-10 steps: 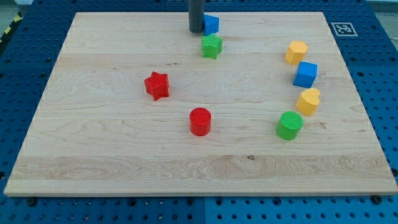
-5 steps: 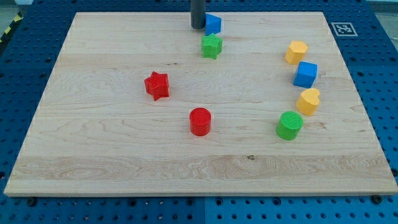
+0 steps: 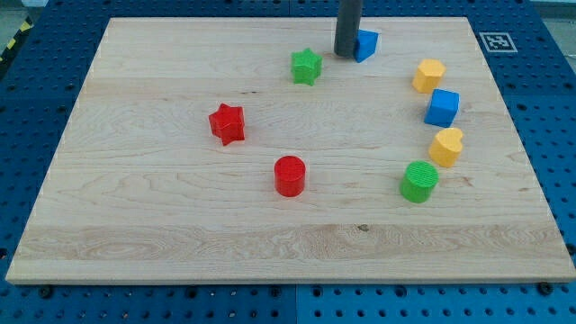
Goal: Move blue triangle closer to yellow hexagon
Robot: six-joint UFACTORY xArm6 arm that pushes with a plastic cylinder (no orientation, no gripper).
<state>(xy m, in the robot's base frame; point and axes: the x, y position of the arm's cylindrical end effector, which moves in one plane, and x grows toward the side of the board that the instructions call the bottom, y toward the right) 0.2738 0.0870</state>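
Note:
The blue triangle (image 3: 365, 43) lies near the board's top edge, right of centre. My tip (image 3: 347, 53) is against its left side and hides part of it. The yellow hexagon (image 3: 428, 75) lies to the lower right of the triangle, a short gap away. The rod comes down from the view's top.
A green star (image 3: 306, 66) lies left of my tip. A blue cube (image 3: 442, 107), a yellow heart-like block (image 3: 445, 146) and a green cylinder (image 3: 418, 181) run down the right side. A red star (image 3: 227, 123) lies left of centre and a red cylinder (image 3: 290, 175) near the centre.
My tip has moved to the view's right along the top edge and pushed the blue triangle with it, away from the green star and nearer the yellow hexagon.

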